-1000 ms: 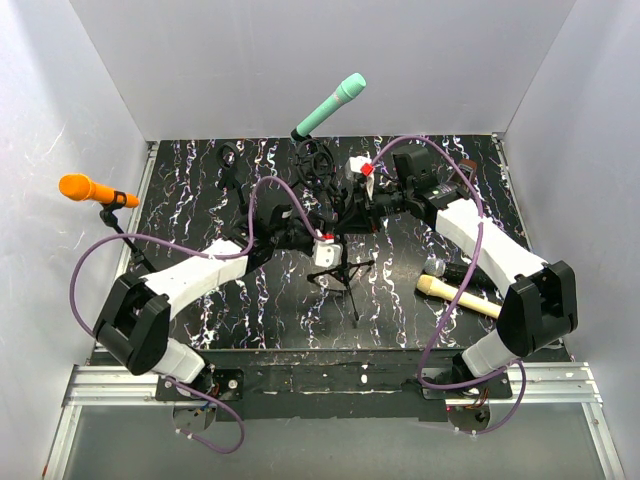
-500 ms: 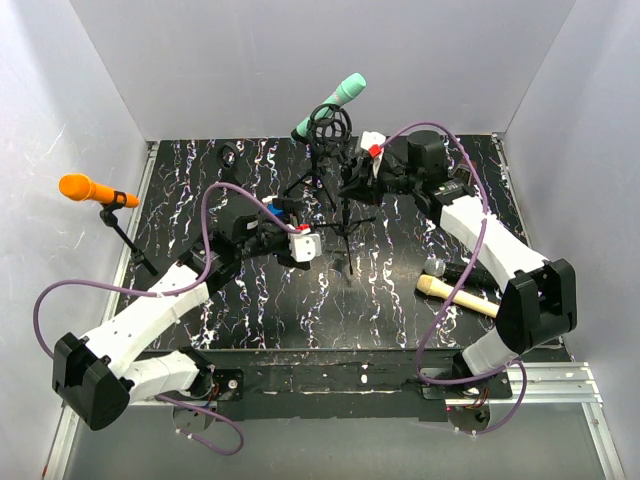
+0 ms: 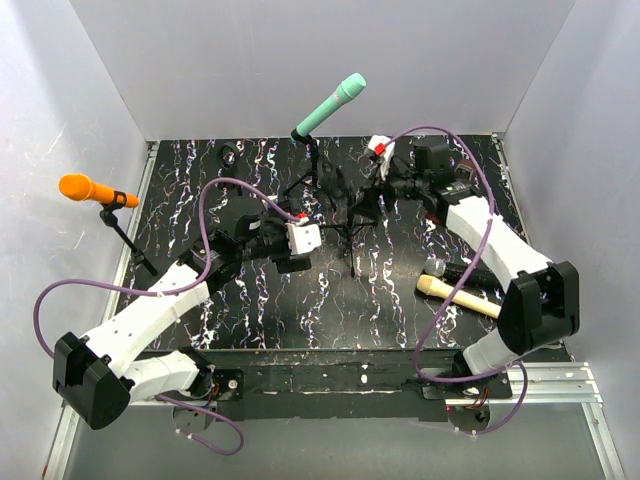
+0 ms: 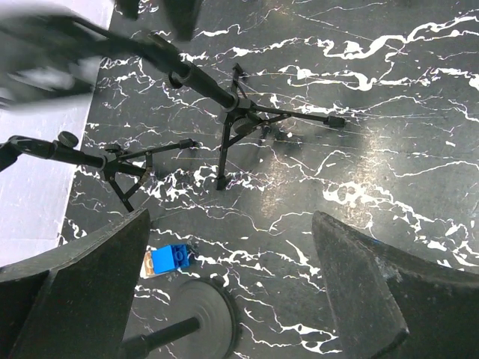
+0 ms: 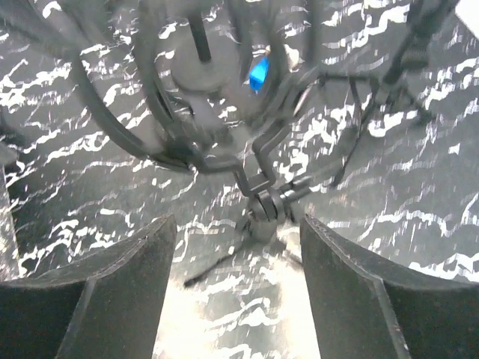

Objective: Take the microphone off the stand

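A teal microphone (image 3: 332, 103) sits tilted in the clip of a black tripod stand (image 3: 313, 172) at the back. An orange microphone (image 3: 83, 187) sits on a second stand (image 3: 125, 235) at the far left. A beige microphone (image 3: 456, 296) lies flat on the table at the right. Between the arms stands an empty black stand with a ring mount (image 3: 351, 215) (image 5: 202, 105). My left gripper (image 3: 312, 232) (image 4: 232, 299) is open beside it and holds nothing. My right gripper (image 3: 380, 183) (image 5: 236, 288) is open just to the right of the ring mount, not touching it.
A small blue brick (image 4: 171, 258) and a round weighted base with a pole (image 4: 203, 318) lie on the black marbled table (image 3: 400, 300). Tripod legs (image 4: 239, 123) spread across the middle. White walls close in the back and both sides.
Both grippers have opened. The right one let go of the empty ring-mount stand and drew back; the left arm pulled back toward the left. The stand now stands on its own.
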`<state>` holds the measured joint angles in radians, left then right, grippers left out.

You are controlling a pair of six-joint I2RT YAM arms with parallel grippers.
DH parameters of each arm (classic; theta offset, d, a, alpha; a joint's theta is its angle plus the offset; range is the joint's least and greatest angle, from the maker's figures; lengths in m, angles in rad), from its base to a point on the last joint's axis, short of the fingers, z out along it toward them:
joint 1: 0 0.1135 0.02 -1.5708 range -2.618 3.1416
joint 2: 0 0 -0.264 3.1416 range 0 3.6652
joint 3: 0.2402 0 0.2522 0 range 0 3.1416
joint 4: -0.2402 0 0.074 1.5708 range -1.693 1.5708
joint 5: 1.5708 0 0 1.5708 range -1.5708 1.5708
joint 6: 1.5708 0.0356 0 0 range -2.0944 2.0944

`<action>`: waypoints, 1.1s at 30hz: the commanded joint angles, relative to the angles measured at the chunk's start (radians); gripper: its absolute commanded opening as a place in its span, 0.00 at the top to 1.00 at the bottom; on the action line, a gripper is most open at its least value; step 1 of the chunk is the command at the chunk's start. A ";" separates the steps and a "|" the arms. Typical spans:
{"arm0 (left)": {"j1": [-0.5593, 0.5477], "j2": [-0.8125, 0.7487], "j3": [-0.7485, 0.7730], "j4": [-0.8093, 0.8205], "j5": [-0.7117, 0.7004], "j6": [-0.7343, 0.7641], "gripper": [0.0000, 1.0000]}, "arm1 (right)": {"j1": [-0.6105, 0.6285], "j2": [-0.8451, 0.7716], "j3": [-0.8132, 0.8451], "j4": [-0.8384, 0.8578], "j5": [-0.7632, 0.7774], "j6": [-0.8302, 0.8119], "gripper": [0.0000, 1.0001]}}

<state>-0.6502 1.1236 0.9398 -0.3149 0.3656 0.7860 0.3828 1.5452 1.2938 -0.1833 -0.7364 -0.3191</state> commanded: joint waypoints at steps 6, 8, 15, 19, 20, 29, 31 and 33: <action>0.000 -0.045 -0.033 0.007 0.002 -0.090 0.06 | -0.094 -0.227 -0.142 -0.241 0.072 -0.087 0.24; 0.000 -0.047 -0.038 0.008 0.012 -0.114 0.04 | -0.096 -0.243 -0.143 -0.255 0.049 -0.122 0.24; -0.002 -0.033 -0.032 -0.047 0.059 -0.171 0.02 | -0.094 -0.114 -0.028 -0.214 -0.032 -0.109 0.28; 0.000 -0.054 -0.052 -0.165 0.072 0.070 0.02 | -0.087 -0.027 -0.002 -0.095 -0.084 -0.060 0.32; 0.000 -0.061 -0.058 -0.177 0.055 0.085 0.02 | -0.085 -0.008 0.010 -0.082 -0.096 -0.057 0.32; 0.047 -0.123 -0.117 -0.269 0.062 -0.022 0.02 | -0.047 0.133 0.108 -0.088 -0.132 -0.058 0.32; 0.057 -0.137 -0.130 -0.271 0.068 -0.024 0.02 | -0.044 0.156 0.111 -0.088 -0.132 -0.058 0.32; 0.067 -0.134 -0.128 -0.273 0.068 -0.031 0.02 | -0.044 0.180 0.102 -0.088 -0.132 -0.058 0.32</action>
<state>-0.6014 1.0161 0.8242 -0.5499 0.4076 0.7761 0.3351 1.6863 1.3651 -0.3038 -0.8402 -0.3874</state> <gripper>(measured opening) 0.981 0.683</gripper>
